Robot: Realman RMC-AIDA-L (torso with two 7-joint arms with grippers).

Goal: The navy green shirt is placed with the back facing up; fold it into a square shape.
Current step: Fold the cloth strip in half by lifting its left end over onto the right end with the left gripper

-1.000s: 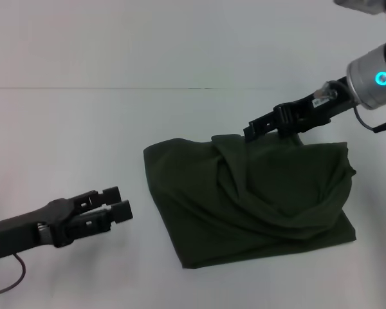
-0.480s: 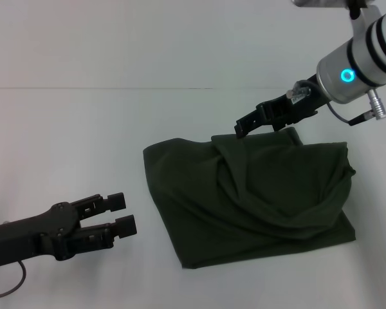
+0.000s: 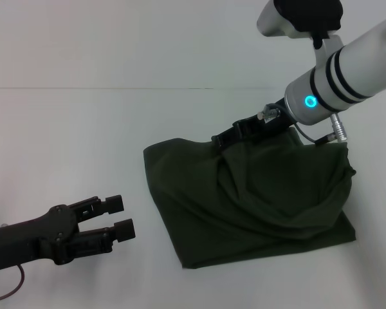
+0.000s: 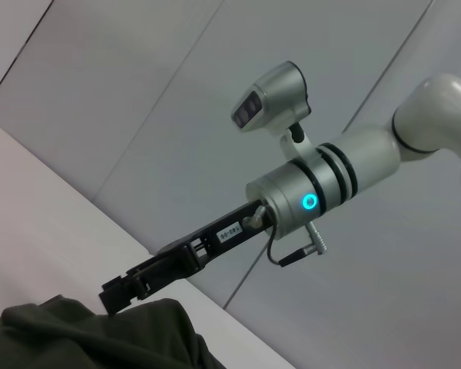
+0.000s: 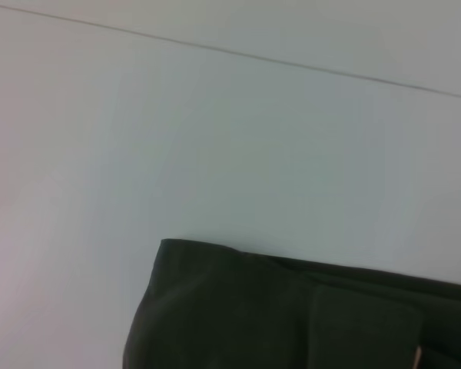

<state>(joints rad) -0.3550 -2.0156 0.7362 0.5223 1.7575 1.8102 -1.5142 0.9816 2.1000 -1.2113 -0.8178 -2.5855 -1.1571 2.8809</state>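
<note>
The navy green shirt (image 3: 251, 199) lies as a rumpled, roughly square bundle on the white table, right of centre, with loose folds across its top. My right gripper (image 3: 222, 140) reaches in from the upper right and its tip sits at the shirt's far edge, near the middle of that edge. In the left wrist view the right gripper (image 4: 119, 292) hovers just over the shirt (image 4: 84, 338). The right wrist view shows the shirt's edge and a corner (image 5: 292, 315). My left gripper (image 3: 119, 215) is open and holds nothing, well above the table, a short way left of the shirt's near-left side.
The white table (image 3: 64, 141) spreads to the left and behind the shirt. A thin seam (image 3: 116, 88) runs across its back. The right arm's silver forearm (image 3: 334, 84) with its blue light hangs above the shirt's far-right corner.
The right arm has swung leftward and its gripper has slid left along the shirt's far edge. The left gripper has shifted slightly nearer.
</note>
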